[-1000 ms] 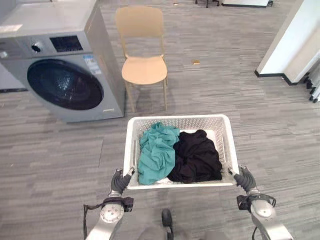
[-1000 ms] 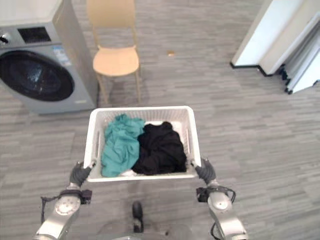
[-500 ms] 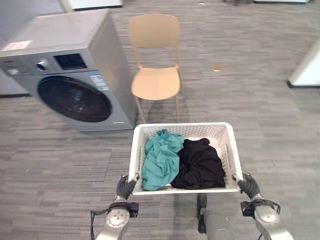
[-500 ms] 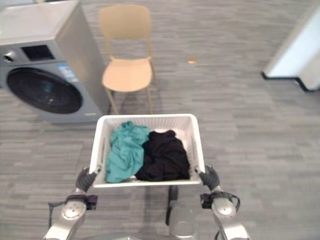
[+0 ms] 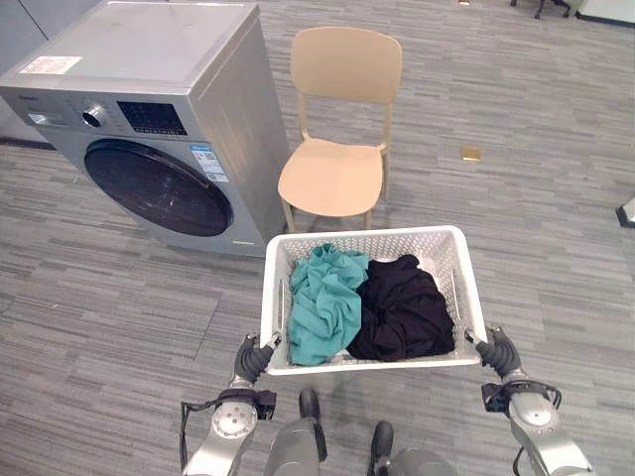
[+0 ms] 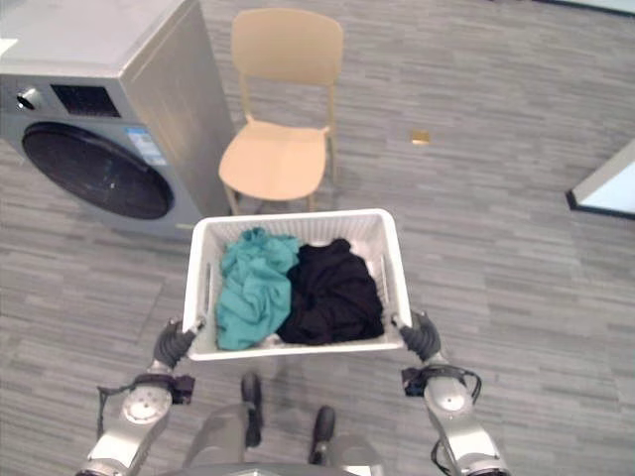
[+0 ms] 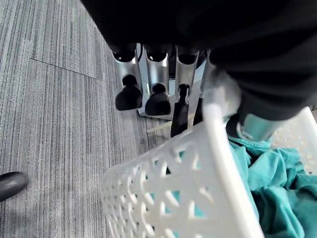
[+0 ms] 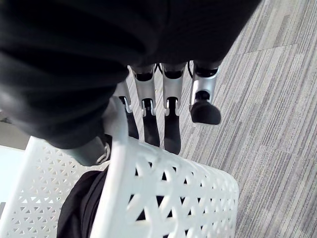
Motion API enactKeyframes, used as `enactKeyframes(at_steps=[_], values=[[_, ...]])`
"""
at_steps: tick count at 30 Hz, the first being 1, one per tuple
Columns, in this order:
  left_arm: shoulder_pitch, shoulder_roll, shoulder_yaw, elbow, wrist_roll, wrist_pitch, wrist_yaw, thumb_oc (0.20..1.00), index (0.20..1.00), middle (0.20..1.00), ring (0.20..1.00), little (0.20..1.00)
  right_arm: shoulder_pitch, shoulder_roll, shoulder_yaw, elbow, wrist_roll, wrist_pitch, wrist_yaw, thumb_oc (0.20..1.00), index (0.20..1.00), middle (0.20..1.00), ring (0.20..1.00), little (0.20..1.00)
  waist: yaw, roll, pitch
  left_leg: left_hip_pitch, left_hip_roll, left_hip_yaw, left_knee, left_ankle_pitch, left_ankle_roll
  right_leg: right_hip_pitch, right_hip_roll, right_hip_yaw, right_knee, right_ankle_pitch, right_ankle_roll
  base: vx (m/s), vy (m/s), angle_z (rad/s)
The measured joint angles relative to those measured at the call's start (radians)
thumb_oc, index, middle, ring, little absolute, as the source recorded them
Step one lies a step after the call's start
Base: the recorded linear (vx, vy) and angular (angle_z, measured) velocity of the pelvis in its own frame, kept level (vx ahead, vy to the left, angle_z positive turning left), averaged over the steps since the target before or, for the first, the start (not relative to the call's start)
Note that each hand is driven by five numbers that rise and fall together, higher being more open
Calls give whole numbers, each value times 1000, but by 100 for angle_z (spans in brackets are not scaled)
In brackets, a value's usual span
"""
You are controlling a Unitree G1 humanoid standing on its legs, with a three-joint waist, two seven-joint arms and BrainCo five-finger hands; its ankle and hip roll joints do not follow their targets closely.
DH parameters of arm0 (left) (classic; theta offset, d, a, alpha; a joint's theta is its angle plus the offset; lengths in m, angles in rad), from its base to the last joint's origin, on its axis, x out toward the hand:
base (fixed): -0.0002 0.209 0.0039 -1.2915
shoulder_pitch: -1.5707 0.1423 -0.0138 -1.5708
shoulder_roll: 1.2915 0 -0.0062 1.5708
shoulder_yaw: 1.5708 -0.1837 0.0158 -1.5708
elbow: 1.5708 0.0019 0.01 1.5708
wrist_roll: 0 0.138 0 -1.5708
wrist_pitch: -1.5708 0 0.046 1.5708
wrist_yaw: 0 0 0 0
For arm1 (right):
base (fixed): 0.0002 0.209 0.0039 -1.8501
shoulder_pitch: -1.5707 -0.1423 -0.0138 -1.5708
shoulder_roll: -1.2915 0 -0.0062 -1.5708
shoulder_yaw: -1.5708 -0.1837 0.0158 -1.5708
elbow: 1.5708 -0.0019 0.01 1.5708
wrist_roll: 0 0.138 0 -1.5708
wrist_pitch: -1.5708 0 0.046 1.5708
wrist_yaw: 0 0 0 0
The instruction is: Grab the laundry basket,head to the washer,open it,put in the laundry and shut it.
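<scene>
Counts: 1 white laundry basket point(image 5: 369, 241), 2 clothes in it, 1 washer point(image 5: 159, 119), 1 chair point(image 5: 337, 149).
Basket: centre-lower part of head views, held off the grey floor point(image 5: 556, 228), rim roughly level.
Laundry: teal garment point(image 5: 324, 302) in basket's left half, black garment point(image 5: 402, 309) in right half; the 2 touch at the middle, both heaped below the rim.
Washer: upper left of frame, grey, round dark door point(image 5: 159, 186) closed, facing lower left; well apart from basket.
Chair: tan, upper centre, just beside washer's right side and close behind basket's far rim; sits betw. basket and open floor beyond.
Small bit: tan scrap point(image 5: 470, 154) on floor, upper right.
L hand point(image 5: 253, 358): at basket's near-left corner; wrist view shows fingers point(image 7: 158, 94) curled under the rim outside the wall, thumb over the top; clamped on basket.
R hand point(image 5: 494, 353): at near-right corner; fingers point(image 8: 171, 106) hooked under the rim, thumb inside; gripping basket too.
</scene>
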Motion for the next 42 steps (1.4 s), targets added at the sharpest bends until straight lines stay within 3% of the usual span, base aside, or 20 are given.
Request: enactKeyframes(at_steps=[3, 4, 6, 7, 8, 10, 11, 14, 15, 16, 19, 21, 23, 26, 28, 32, 34, 36, 40, 42], values=[[10, 1, -2, 0, 4, 3, -3, 200, 200, 200, 200, 200, 23, -1, 1, -2, -1, 5, 5, 200, 200, 200, 200, 200, 24, 23, -4, -6, 24, 34, 35, 28, 30, 61, -11, 22, 44, -72, 43, 369, 240, -21], [28, 7, -10, -7, 5, 3, -3, 200, 200, 200, 200, 200, 41, -3, 1, -10, -2, 3, 10, 200, 200, 200, 200, 200, 28, 44, -24, 15, 20, 22, 42, 93, 52, 69, -33, 43, 111, -137, 84, 397, 237, -25], [21, 20, -11, -5, 5, 3, -2, 200, 200, 200, 200, 200, 46, 8, 4, -11, -3, 10, 10, 200, 200, 200, 200, 200, 30, 4, -37, 28, -34, 48, 77, 72, 79, 56, -106, 57, 200, -187, 99, 343, 250, -10], [5, 38, -12, -7, 6, 3, -5, 200, 200, 200, 200, 200, 45, 13, 2, -21, -4, 11, 9, 200, 200, 200, 200, 200, 21, -9, -43, 41, -81, 56, 85, 36, 116, 22, -159, 83, 299, -178, 105, 301, 236, -4], [-8, 49, -13, -7, 6, 3, -3, 200, 200, 200, 200, 200, 35, 19, 3, -22, -4, 14, 9, 200, 200, 200, 200, 200, 27, -14, -44, 69, -97, 81, 69, 43, 137, -48, -211, 117, 452, -186, 119, 288, 213, -9], [-19, 70, -12, -8, 5, 2, 0, 200, 200, 200, 200, 200, 25, 31, 3, -26, -14, 18, 9, 200, 200, 200, 200, 200, 30, -15, -44, 118, -121, 91, 47, 25, 154, -115, -243, 145, 581, -186, 127, 282, 155, -27], [-27, 79, -7, -12, 5, 0, 3, 200, 200, 200, 200, 200, 17, 35, 6, -31, -23, 18, 9, 200, 200, 200, 200, 200, 28, -14, -41, 166, -132, 82, 10, 2, 169, -170, -233, 168, 651, -188, 125, 328, 102, -27], [-33, 89, 1, -18, 3, -1, 7, 200, 200, 200, 200, 200, -14, 38, 9, -29, -26, 18, 7, 200, 200, 200, 200, 200, 19, -7, -36, 260, -136, 104, -68, 13, 164, -271, -193, 154, 582, -192, 131, 346, 18, -11], [-41, 84, 3, -24, 3, -4, 8, 200, 200, 200, 200, 200, -12, 34, 11, -30, -26, 17, 5, 200, 200, 200, 200, 200, 3, -11, -36, 280, -138, 101, -73, -28, 134, -319, -179, 134, 533, -189, 134, 346, -47, -6], [-30, 84, 12, -21, 3, -12, 9, 200, 200, 200, 200, 200, -30, 37, 14, -26, -26, 16, 6, 200, 200, 200, 200, 200, 1, -13, -32, 294, -139, 114, -80, -27, 152, -346, -171, 110, 445, -167, 153, 292, -72, -4], [-27, 81, 10, -12, 4, -12, 7, 200, 200, 200, 200, 200, -23, 35, 17, -14, -26, 18, 9, 200, 200, 200, 200, 200, -18, -27, -33, 315, -156, 102, -89, -47, 133, -402, -164, 99, 271, -69, 174, 306, -103, 10], [-21, 74, 7, 11, 5, -11, 5, 200, 200, 200, 200, 200, -15, 37, 27, 5, -31, 21, 10, 200, 200, 200, 200, 200, -32, -29, -31, 350, -162, 86, -85, -82, 119, -408, -166, 67, 151, 35, 168, 378, -170, 14], [-12, 67, 8, 16, 5, -11, 6, 200, 200, 200, 200, 200, -9, 37, 35, 18, -31, 21, 10, 200, 200, 200, 200, 200, -31, -29, -32, 381, -167, 66, -86, -100, 103, -396, -167, 61, 132, 73, 162, 355, -157, 26], [9, 40, 0, 19, 9, -9, 7, 200, 200, 200, 200, 200, 12, 34, 31, 36, -30, 22, 10, 200, 200, 200, 200, 200, -59, -7, -36, 428, -134, -14, -51, -132, 61, -309, -134, 67, 131, 165, 104, 258, -222, 75], [7, 38, -9, 26, 9, -7, 9, 200, 200, 200, 200, 200, 5, 24, 30, 36, -30, 22, 12, 200, 200, 200, 200, 200, -42, -14, -33, 361, -100, -24, 121, -159, 41, -286, -120, 56, 137, 159, 44, 154, -193, 45], [3, 15, -23, 45, 9, -7, 12, 200, 200, 200, 200, 200, -20, -21, 30, 35, -30, 22, 23, 200, 200, 200, 200, 200, -22, 3, -32, 234, -31, -15, 420, -171, 27, -194, -69, 33, 74, 145, -26, 175, -78, 4], [-9, 16, -32, 47, 10, -7, 17, 200, 200, 200, 200, 200, -26, -25, 22, 33, -30, 21, 21, 200, 200, 200, 200, 200, -23, -6, -32, 212, -26, 3, 331, -183, 23, -159, -61, 39, 45, 122, -52, 140, 2, -12], [-46, 16, -40, 80, 14, -7, 29, 200, 200, 200, 200, 200, -33, -23, 22, 41, -29, 22, 12, 200, 200, 200, 200, 200, -27, -10, -29, 172, -15, -2, 218, -168, 17, -142, -50, 46, 30, 113, -45, 140, 38, -20], [-91, 2, -49, 167, 14, -8, 50, 200, 200, 200, 200, 200, -57, -21, 65, 104, -29, 22, -14, 200, 200, 200, 200, 200, -28, -5, -30, 188, 19, -33, 15, -50, -4, -76, -7, 78, -3, 99, -27, 187, 107, -33], [-99, -2, -63, 197, 14, -6, 54, 200, 200, 200, 200, 200, -61, -23, 76, 123, -29, 25, -16, 200, 200, 200, 200, 200, -36, 15, -34, 201, 26, -24, -15, 14, 9, -56, 11, 81, -3, 91, -21, 205, 162, -28]])
